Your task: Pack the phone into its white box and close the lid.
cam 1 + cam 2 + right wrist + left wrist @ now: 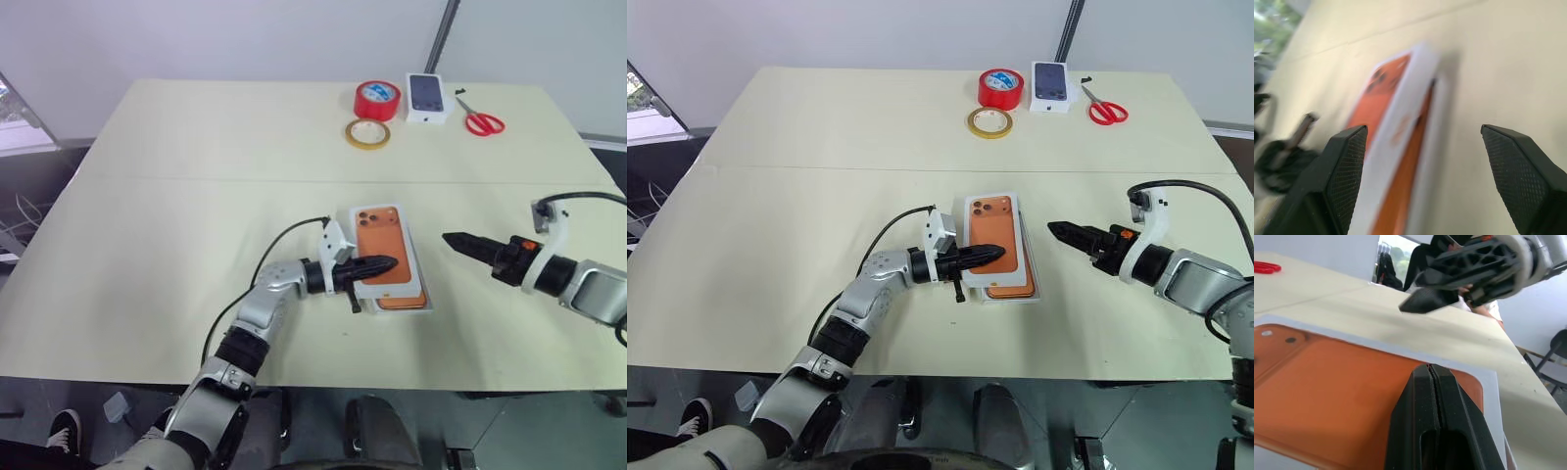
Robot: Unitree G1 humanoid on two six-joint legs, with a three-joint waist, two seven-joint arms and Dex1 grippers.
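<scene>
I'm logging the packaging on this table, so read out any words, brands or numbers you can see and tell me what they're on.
No text can be read.
Red tape roll: blue and white label, too small to read.
Small white box: printed dark phone picture, no legible words.
Lid: printed orange phone picture, no legible words.

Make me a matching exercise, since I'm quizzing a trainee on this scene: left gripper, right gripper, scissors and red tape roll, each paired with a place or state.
Things:
1. left gripper
2. right gripper
3. scissors
4. red tape roll

Places or states:
A. open
B. right beside the yellow tape ring
C. shut
D. farthest right along the table's far edge

Pairs: 1-C, 2-A, 3-D, 4-B.
</scene>
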